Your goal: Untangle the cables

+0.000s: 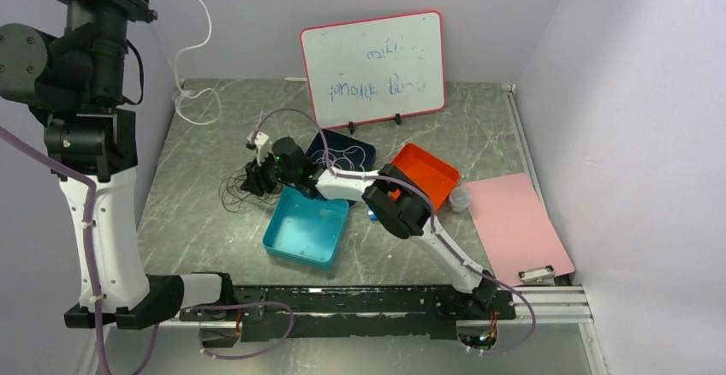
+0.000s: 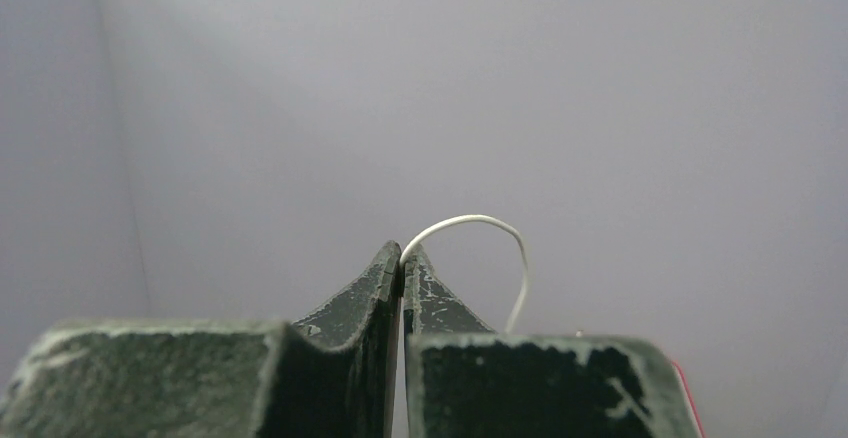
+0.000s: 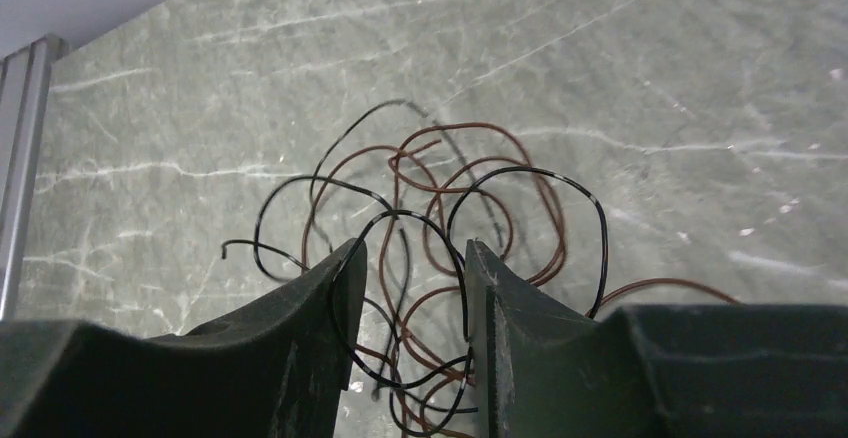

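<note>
The right end effector (image 3: 415,253) is down at the desk (image 1: 205,247) with its jaws standing a little apart. Several strands of the dark tangle of cables (image 3: 430,193) run through the gap, but nothing is pinched yet as far as I can see. The tangle lies flat on the desk, just left of the teal tray (image 1: 304,229). The left end effector (image 2: 403,258) is raised high over the left edge, clenched on a white cable (image 2: 470,217) that arcs out of the closed tips and hangs down to a coil at the back of the desk.

I'd say the step in hand is taking hold of one strand from the dark knot. The next move calls for closing on a single black or brown wire, not the whole bunch, then drawing it clear slowly so the loops slip rather than tighten.

Counting:
- two arms
- one white cable in hand
- black and brown strands in the knot, too looped to number
- three trays: teal, dark blue (image 1: 358,148) and orange (image 1: 425,174)
- one whiteboard (image 1: 374,71)
- one pink clipboard (image 1: 518,225)
- one small clear cup (image 1: 460,199)
</note>
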You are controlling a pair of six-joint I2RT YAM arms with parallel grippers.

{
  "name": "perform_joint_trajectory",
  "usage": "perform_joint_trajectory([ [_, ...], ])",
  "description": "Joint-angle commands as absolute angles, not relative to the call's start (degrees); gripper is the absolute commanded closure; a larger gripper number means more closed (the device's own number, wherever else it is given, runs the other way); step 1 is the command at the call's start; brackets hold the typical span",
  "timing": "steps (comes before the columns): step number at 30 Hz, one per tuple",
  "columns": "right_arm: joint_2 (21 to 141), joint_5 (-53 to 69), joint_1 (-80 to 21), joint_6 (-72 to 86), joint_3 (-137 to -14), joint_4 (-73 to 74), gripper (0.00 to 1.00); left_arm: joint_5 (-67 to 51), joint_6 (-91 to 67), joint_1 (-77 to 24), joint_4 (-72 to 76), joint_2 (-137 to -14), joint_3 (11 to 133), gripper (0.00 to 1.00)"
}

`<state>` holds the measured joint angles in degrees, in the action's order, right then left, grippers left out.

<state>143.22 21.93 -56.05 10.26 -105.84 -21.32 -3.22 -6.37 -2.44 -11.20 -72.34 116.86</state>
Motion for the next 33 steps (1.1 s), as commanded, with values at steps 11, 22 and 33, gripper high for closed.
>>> perform_joint_trajectory([
  [11, 137.4, 20.8, -57.0, 8.5, -98.4, -23.1, 0.43, -1.7, -2.7, -2.0, -1.1, -76.0, 122.7, 0.93],
  [22, 117.5, 18.1, -55.0, 7.6, -85.4, -23.9, 0.29, -0.7, -1.8, -2.0, -1.5, -72.2, 113.3, 0.93],
  [33, 103.0, 13.5, -52.6, 10.2, -74.1, -23.4, 0.26, -1.6, -2.9, -2.0, -2.7, -71.6, 110.1, 0.93],
])
